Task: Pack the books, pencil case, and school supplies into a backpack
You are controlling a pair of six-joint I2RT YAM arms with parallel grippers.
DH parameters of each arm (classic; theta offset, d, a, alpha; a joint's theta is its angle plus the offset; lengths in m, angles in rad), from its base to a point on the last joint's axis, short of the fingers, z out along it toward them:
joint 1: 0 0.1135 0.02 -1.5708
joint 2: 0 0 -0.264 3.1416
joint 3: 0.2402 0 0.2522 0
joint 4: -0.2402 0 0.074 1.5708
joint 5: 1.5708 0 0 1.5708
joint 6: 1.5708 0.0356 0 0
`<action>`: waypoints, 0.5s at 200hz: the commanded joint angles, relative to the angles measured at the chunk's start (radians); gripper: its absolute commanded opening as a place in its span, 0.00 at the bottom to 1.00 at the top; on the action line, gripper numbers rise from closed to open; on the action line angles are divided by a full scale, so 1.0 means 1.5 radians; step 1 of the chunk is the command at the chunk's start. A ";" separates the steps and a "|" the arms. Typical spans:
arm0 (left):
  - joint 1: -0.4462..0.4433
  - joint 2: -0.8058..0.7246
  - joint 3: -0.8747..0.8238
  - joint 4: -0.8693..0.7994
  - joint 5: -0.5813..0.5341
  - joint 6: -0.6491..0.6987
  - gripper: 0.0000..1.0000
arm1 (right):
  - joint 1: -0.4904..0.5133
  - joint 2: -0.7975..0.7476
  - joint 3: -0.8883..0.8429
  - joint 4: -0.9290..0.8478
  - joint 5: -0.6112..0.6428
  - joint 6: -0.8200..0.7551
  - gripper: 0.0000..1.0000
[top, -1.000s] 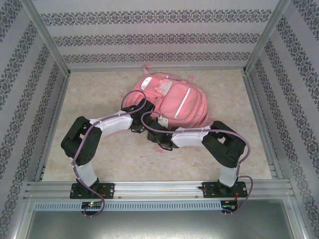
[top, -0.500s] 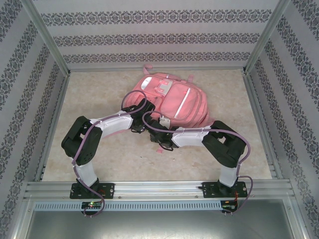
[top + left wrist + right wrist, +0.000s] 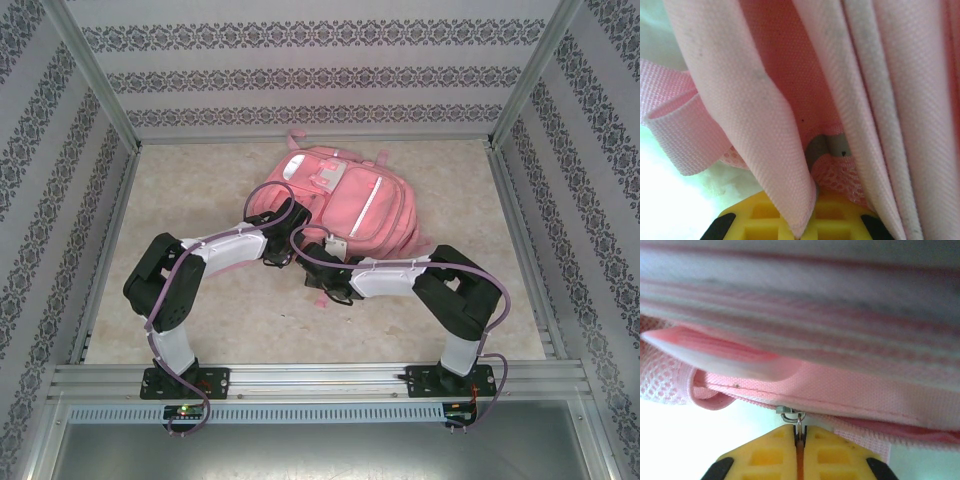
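Right jaws, partly spread a second ago, now pressed together; right arm point(image 3: 400, 275) has its elbow set slightly further right and nearer the rail than before, left arm point(image 3: 215, 250) unchanged. Item: large soft pink fabric backpack point(image 3: 345, 200) with pale trim, lying flat on the pale beige mottled counter point(image 3: 180, 200), centre to far side, its near-left edge meeting both wrists. Right jaws: yellow pads closed on a thin metal zipper pull point(image 3: 799, 424) that hangs from a small silver slider point(image 3: 786, 411) on the pink zipper seam; white mesh panel point(image 3: 662, 382) to the left of it, pale striped trim above. Left jaws: closed tight, pinching a hanging fold of pale pink fabric point(image 3: 765, 125) whose tip runs down between the yellow pads; woven pink strap loop point(image 3: 675, 135) just beside the fold on the left, pink mesh point(image 3: 840, 175) behind it. Surroundings: bare counter to the left of the pack, to its right, and between the pack and the aluminium rail point(image 3: 320, 378) at the near edge; far end of the pack near the back wall; patterned grey-and-white walls point(image 3: 300, 80) close off three sides.
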 commanded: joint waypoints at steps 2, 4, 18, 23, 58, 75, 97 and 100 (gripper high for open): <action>-0.004 0.025 0.006 0.028 0.002 -0.004 0.00 | -0.004 -0.015 -0.010 -0.041 0.025 -0.016 0.00; -0.004 0.024 0.007 0.027 0.001 -0.003 0.00 | -0.004 -0.016 -0.010 -0.041 0.025 -0.018 0.00; -0.005 0.021 0.005 0.022 -0.001 -0.001 0.00 | -0.004 -0.028 -0.009 -0.048 0.030 -0.029 0.00; -0.003 0.019 0.005 0.020 -0.003 0.001 0.00 | -0.005 -0.034 -0.010 -0.052 0.032 -0.032 0.00; 0.007 0.001 -0.001 0.000 -0.014 0.008 0.00 | -0.008 -0.090 -0.024 -0.080 0.038 -0.056 0.00; 0.016 -0.011 -0.010 -0.005 -0.018 0.011 0.00 | -0.011 -0.118 -0.039 -0.096 0.038 -0.063 0.00; 0.028 -0.029 -0.020 -0.017 -0.023 0.017 0.00 | -0.015 -0.154 -0.075 -0.113 0.040 -0.065 0.00; 0.029 -0.032 -0.021 -0.019 -0.024 0.018 0.00 | -0.016 -0.159 -0.080 -0.115 0.041 -0.064 0.00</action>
